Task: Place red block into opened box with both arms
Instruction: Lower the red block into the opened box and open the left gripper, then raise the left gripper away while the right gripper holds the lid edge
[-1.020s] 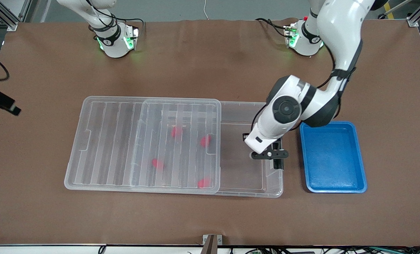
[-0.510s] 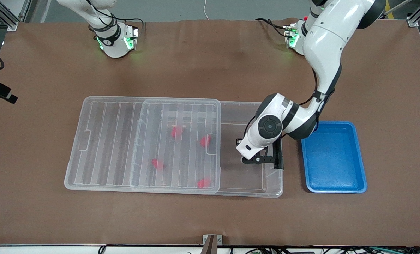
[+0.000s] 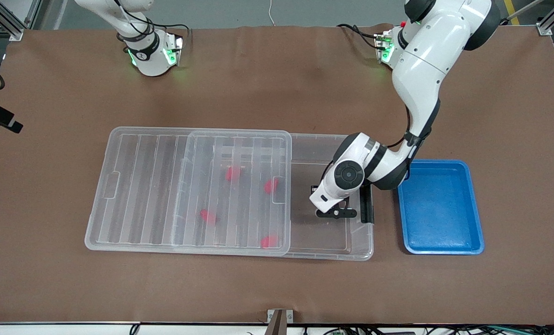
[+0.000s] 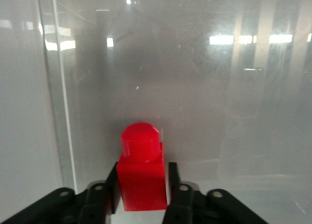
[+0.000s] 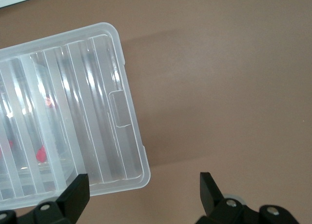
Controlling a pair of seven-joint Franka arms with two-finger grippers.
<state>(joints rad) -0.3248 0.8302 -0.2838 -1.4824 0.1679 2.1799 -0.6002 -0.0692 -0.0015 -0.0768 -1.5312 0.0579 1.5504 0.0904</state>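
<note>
The red block (image 4: 140, 141) lies on its side on the clear floor of the box (image 3: 361, 255), between the fingers (image 4: 113, 185) of my left gripper (image 4: 144, 169). The jaws are slightly parted, with a thin gap showing on one side of the block. In the front view the left gripper (image 3: 335, 213) is low inside the uncovered part of the box, beside the black latch (image 3: 367, 207), and its hand hides the block. My right gripper (image 5: 144, 185) hangs open and empty over the bare table beside the lid's corner (image 5: 131, 170).
The ribbed clear lid (image 3: 146, 186) lies slid toward the right arm's end, half over the box. Several other red blocks (image 3: 271, 186) show through it. A blue tray (image 3: 440, 207) sits beside the box toward the left arm's end.
The left arm has come down and moved a little toward the lid, bringing its gripper low into the box. Its fingers have eased off the red block. The right arm has barely moved.
</note>
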